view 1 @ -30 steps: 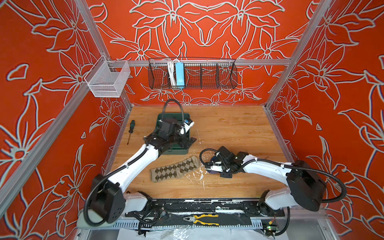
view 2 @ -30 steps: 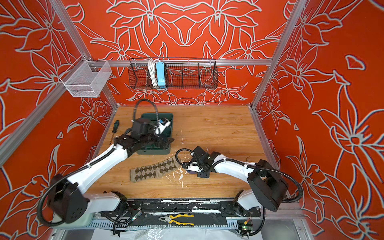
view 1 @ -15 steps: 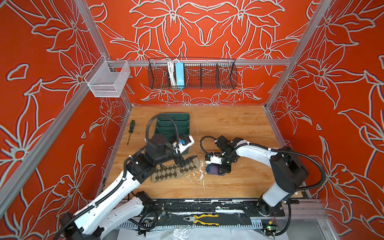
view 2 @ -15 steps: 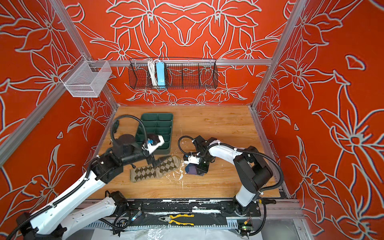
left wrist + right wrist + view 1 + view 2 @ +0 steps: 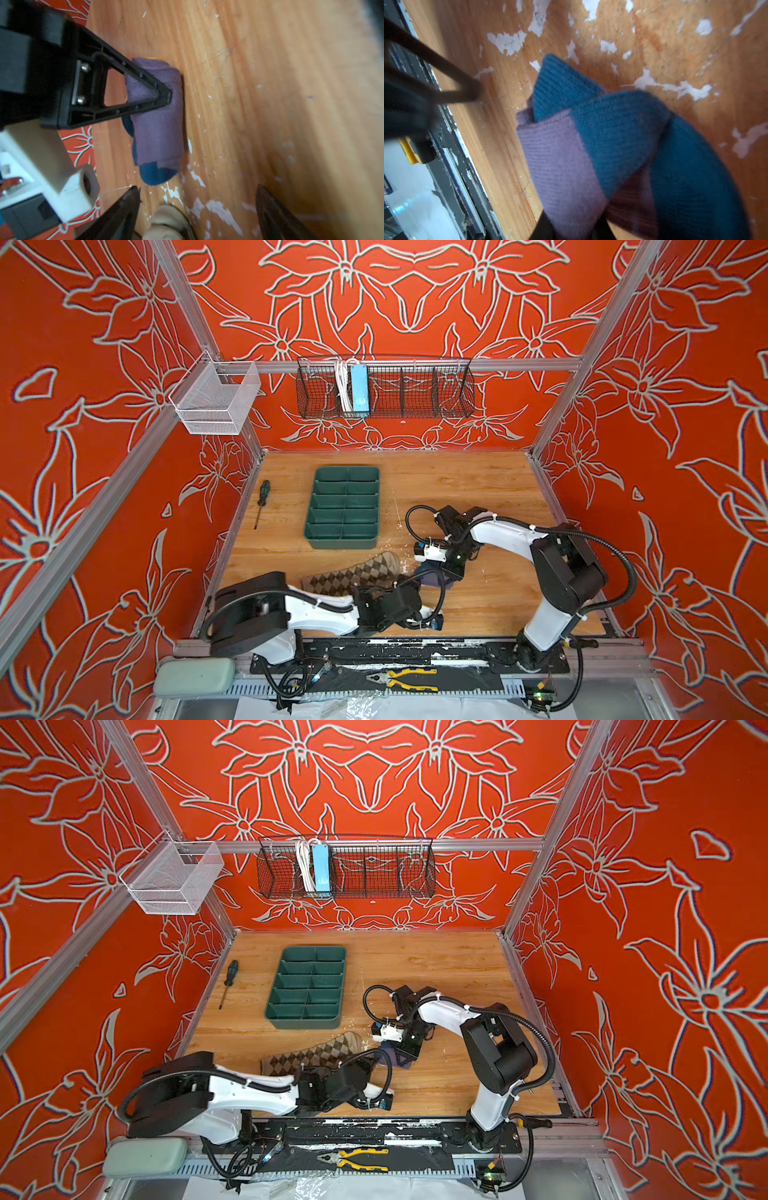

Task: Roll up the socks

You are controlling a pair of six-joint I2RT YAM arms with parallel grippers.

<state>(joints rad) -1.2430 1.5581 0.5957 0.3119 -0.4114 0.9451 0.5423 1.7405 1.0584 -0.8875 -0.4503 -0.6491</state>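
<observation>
The purple sock [image 5: 158,120] lies as a roll on the wooden table, teal toe [image 5: 155,174] sticking out; in both top views it is a small dark bundle [image 5: 430,578] [image 5: 390,1056]. My right gripper [image 5: 451,570] [image 5: 409,1048] is shut on the roll, and purple and teal fabric [image 5: 571,166] runs between its fingers [image 5: 542,228]. The beige-olive argyle sock [image 5: 353,574] [image 5: 311,1052] lies flat just left of the roll. My left gripper [image 5: 197,193] [image 5: 409,587] is open, low, pointing at the roll, with the argyle toe [image 5: 168,222] between its fingers.
A green divided tray [image 5: 343,508] stands behind the socks, with a screwdriver [image 5: 261,502] at the left edge. A black wire basket [image 5: 386,385] and a white mesh basket [image 5: 214,400] hang on the walls. Pliers [image 5: 407,678] and a grey-green case [image 5: 193,672] lie in front of the table.
My left arm swung from over the green tray, across the argyle sock, down to the table's front beside the purple roll. My right arm lifted its elbow while holding the roll.
</observation>
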